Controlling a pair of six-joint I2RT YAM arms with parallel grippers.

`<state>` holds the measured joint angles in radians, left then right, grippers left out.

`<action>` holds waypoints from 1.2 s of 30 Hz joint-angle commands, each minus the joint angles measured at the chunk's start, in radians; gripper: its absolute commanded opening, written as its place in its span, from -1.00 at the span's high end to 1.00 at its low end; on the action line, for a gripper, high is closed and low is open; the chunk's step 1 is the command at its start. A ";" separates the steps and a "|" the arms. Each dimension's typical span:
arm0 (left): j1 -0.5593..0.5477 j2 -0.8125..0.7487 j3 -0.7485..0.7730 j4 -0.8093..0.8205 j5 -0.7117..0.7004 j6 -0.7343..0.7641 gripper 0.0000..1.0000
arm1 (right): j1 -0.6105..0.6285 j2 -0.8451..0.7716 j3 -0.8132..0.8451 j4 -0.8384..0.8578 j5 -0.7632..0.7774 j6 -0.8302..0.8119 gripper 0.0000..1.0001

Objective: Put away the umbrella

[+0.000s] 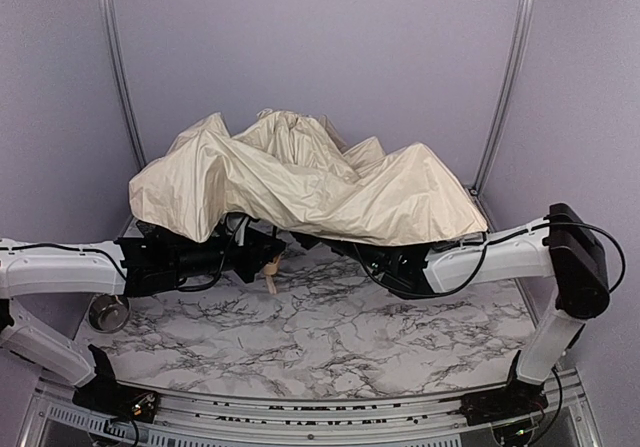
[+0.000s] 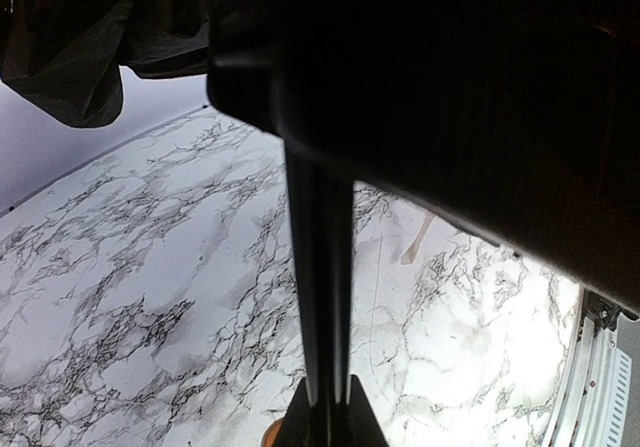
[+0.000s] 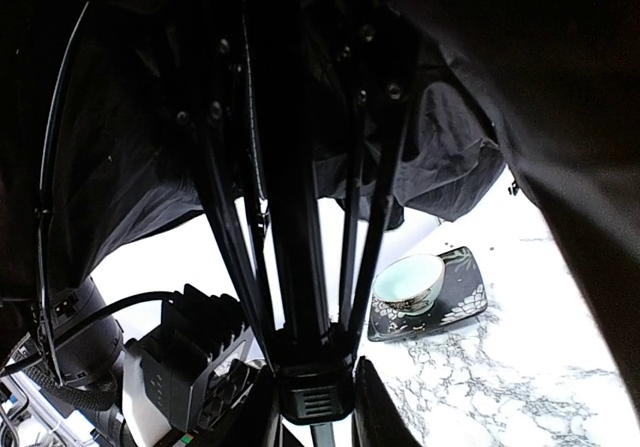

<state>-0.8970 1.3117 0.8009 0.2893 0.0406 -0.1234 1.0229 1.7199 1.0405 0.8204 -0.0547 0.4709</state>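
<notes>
Top external: high behind the arms (image 1: 60, 267), looking down.
Wrist views: close behind their fingers (image 2: 366, 425) (image 3: 378, 417), looking past them.
Shared: marble table (image 1: 330, 337).

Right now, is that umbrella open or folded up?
Partly collapsed, neither spread nor neatly folded: the umbrella slumps in loose cream crumples, and its ribs lie drawn in near the shaft.

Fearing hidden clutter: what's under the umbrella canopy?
Left end effector and right end effector gripping the shaft; a cup on a dark plate. Farther back is covered.
</notes>
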 commanded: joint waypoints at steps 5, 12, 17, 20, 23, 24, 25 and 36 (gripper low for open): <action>0.038 -0.103 0.105 0.408 -0.159 -0.017 1.00 | 0.039 0.112 -0.085 -0.283 -0.045 0.045 0.94; 0.040 -0.071 0.135 0.440 -0.158 0.009 1.00 | 0.046 0.134 -0.085 -0.300 -0.049 0.050 0.93; 0.046 -0.052 0.165 0.459 -0.135 0.017 1.00 | 0.050 0.148 -0.085 -0.308 -0.057 0.056 0.93; 0.047 -0.052 0.177 0.459 -0.126 0.019 1.00 | 0.049 0.149 -0.089 -0.318 -0.053 0.055 0.94; 0.050 -0.057 0.179 0.459 -0.124 0.024 1.00 | 0.049 0.149 -0.091 -0.320 -0.052 0.057 0.94; 0.050 -0.057 0.179 0.459 -0.124 0.023 1.00 | 0.049 0.150 -0.091 -0.322 -0.054 0.057 0.94; 0.050 -0.056 0.179 0.459 -0.124 0.023 1.00 | 0.050 0.151 -0.091 -0.322 -0.054 0.058 0.94; 0.055 -0.035 0.198 0.462 -0.104 0.021 1.00 | 0.063 0.168 -0.081 -0.349 -0.059 0.060 0.93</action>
<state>-0.8768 1.3460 0.8249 0.2859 0.0071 -0.1120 1.0294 1.7901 1.0382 0.8326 -0.0326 0.5037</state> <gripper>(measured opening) 0.053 0.192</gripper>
